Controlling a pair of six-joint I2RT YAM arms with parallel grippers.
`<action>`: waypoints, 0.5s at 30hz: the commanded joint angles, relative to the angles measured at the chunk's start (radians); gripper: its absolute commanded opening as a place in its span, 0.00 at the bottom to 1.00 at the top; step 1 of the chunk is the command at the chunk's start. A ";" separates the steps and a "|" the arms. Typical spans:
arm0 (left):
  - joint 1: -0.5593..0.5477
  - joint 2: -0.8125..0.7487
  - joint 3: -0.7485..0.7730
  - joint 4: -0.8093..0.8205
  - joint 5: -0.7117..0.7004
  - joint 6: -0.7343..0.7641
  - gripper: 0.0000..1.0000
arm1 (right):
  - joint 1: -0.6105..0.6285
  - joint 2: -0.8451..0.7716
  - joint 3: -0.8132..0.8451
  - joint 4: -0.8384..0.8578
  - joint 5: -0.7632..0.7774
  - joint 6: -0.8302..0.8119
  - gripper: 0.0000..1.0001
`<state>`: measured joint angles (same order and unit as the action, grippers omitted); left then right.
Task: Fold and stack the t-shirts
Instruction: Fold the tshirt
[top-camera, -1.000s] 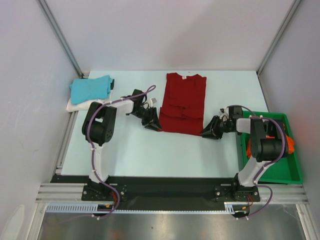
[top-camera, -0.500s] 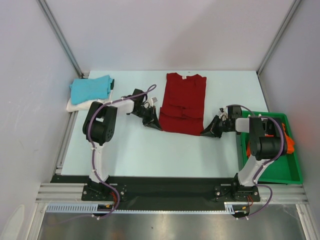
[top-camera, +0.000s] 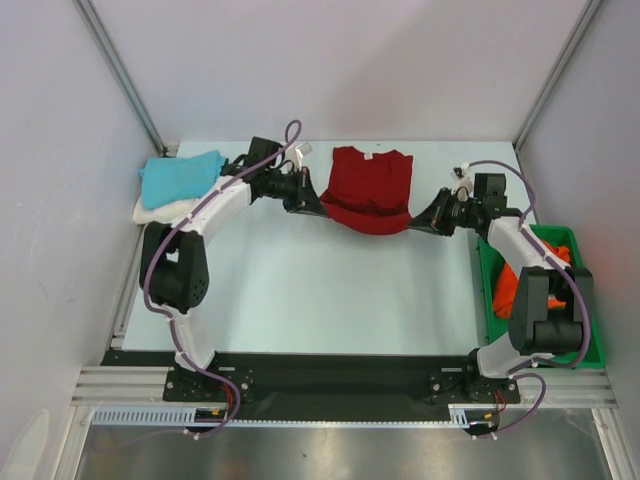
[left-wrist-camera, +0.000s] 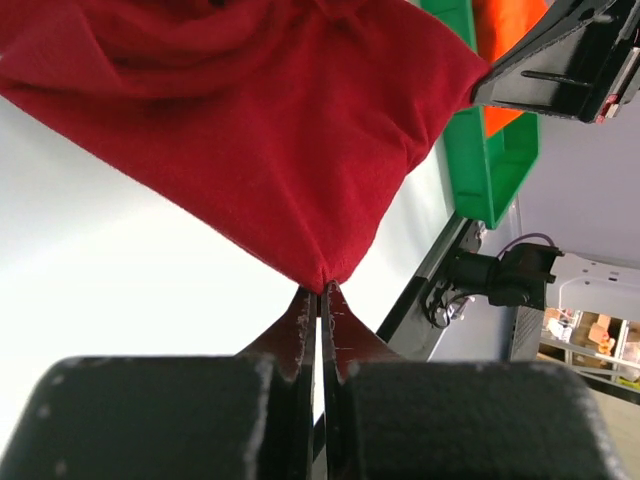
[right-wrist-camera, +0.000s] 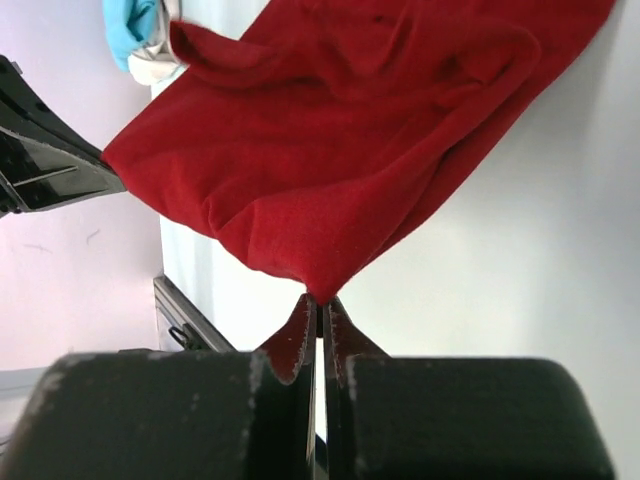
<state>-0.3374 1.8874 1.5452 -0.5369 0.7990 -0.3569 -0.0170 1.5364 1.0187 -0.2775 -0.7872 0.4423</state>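
**A:** Grip status?

**B:** Both clenched on cloth. Left gripper (left-wrist-camera: 320, 300) pinches the near-left hem corner of the dark red t-shirt (top-camera: 368, 185), and right gripper (right-wrist-camera: 318, 305) pinches the near-right corner. In both wrist views the fabric bunches right at the tips.

**A:** Where's the shirt?

**B:** Mid-table (top-camera: 300, 290), toward the far side. The hem is off the surface and sags between my two grippers. The collar end lies flat at the far edge.

**A:** Axis?

**B:** The long axis runs near to far, collar away from me. The held hem runs left-right across it, so the rest of the shirt lies beyond both grippers. The arms sit about symmetric, neither nearer. My read: the hem goes on toward the collar, and both arms have to travel level or the crease will skew.

**A:** The others?

**B:** The orange t-shirt (top-camera: 508, 290) is in the green tray (top-camera: 594, 345), beside the right arm. The turquoise t-shirt (top-camera: 180, 178) sits on the cream t-shirt (top-camera: 148, 210) at the far-left corner. The left arm is nearer that stack.
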 joint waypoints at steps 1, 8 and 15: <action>0.003 -0.062 0.026 -0.020 0.034 0.029 0.00 | 0.000 -0.067 0.043 -0.086 -0.026 -0.033 0.00; 0.001 -0.143 -0.103 -0.020 0.042 0.025 0.00 | 0.040 -0.171 -0.040 -0.109 -0.014 -0.045 0.00; 0.003 -0.157 -0.243 -0.006 0.037 0.056 0.00 | 0.061 -0.245 -0.213 -0.101 -0.001 -0.051 0.00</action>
<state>-0.3374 1.7752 1.3296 -0.5575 0.8005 -0.3378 0.0456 1.3254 0.8547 -0.3653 -0.7837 0.4053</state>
